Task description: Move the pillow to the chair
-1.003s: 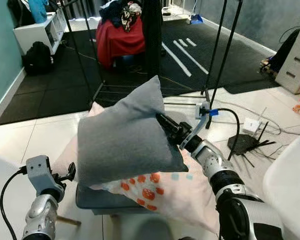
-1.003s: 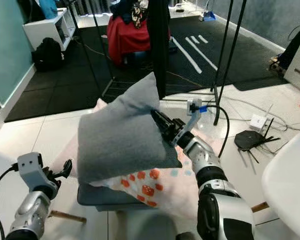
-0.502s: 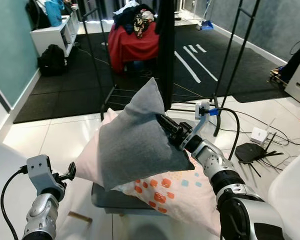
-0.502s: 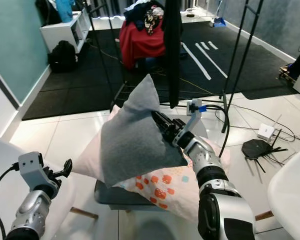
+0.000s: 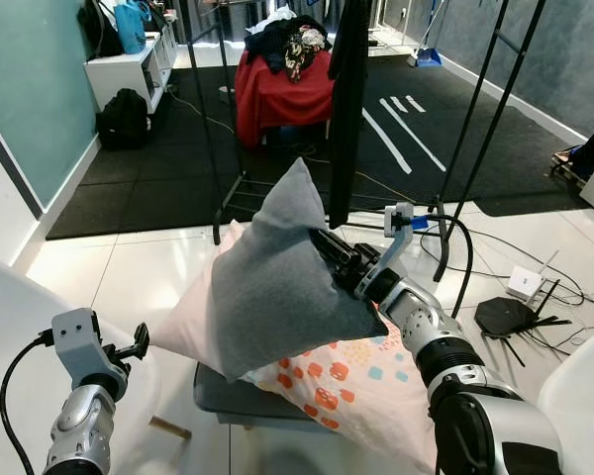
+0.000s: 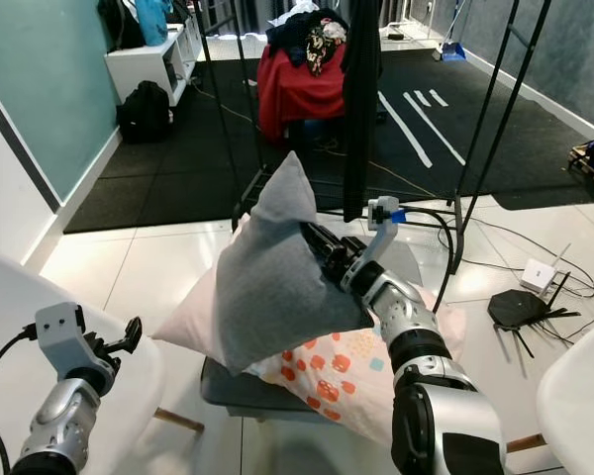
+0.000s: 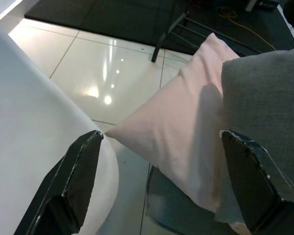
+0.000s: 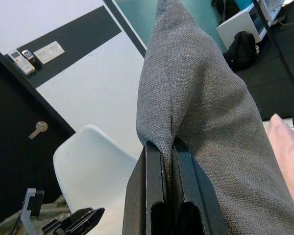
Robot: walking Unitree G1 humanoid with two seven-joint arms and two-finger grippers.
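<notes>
White plastic curves up nearest the robot: the shell of a chair at its left, with the left claw hanging idle just over the chair's edge, its two black fingers spread wide apart on nothing. A little farther on, a dark stool carries one pillow that lies on it, a pale pink one with orange and teal prints.

Above those, the grey pillow hangs in the air, clear of the stool and resting lightly against the pink pillow beside it. The right claw is clamped on a fold of the grey fabric at the pillow's edge, the cloth bunched tight between the closed fingers.

The pillow looks light and very soft: it droops from the pinch and holds a peaked corner upward. The woven cover seems rough enough not to slide, so an edge or corner fold is a fair place to hold it, though a soft filling may let it swing and drag over the other pillow. It is not fragile.

Beyond stand black rack poles, a red-draped seat heaped with clothes and a dark mat.
</notes>
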